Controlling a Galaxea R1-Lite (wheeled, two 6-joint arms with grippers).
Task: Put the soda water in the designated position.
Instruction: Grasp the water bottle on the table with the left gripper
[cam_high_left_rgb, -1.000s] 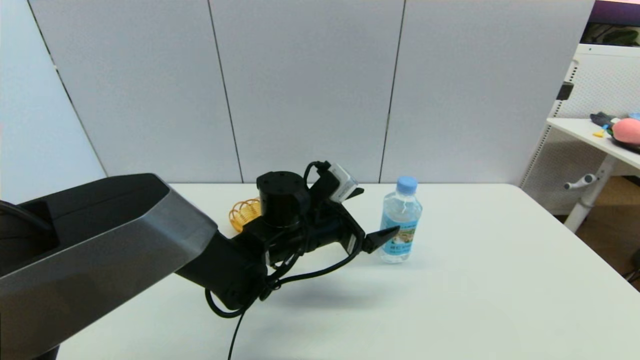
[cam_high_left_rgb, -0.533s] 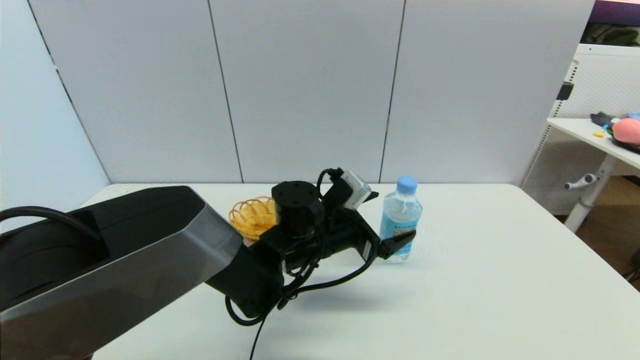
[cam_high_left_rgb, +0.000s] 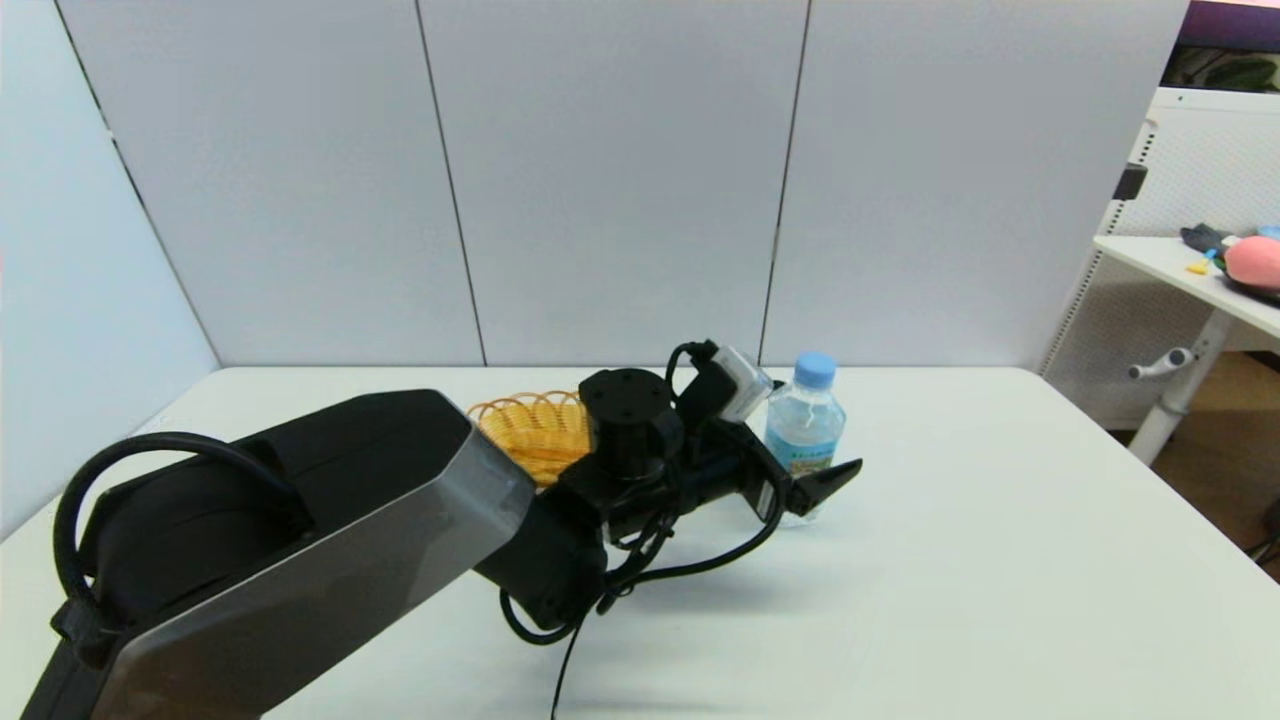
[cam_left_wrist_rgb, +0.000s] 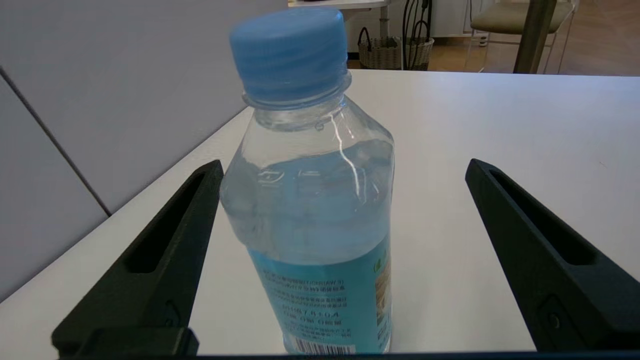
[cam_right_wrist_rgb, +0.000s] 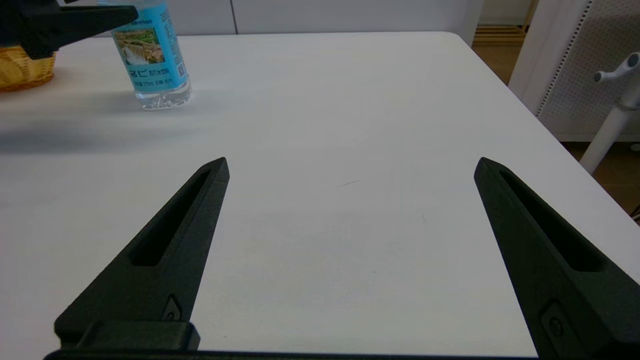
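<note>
Clear bottle (cam_high_left_rgb: 804, 436), water-filled, stands upright near the tabletop's (cam_high_left_rgb: 950, 560) far edge, right of a wicker basket (cam_high_left_rgb: 535, 432). Left gripper (cam_left_wrist_rgb: 345, 170), wide open, has advanced to straddle it. Right gripper (cam_right_wrist_rgb: 350, 167) hovers open nearer the front.

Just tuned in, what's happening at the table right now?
The left end effector is reaching for the soda water, its fingers open on either side of the bottle, one nearly touching, not yet closed. The bottle stands upright on the white table, to the right of a yellow wicker basket. The right end effector sits open, low over the table, idle.
</note>
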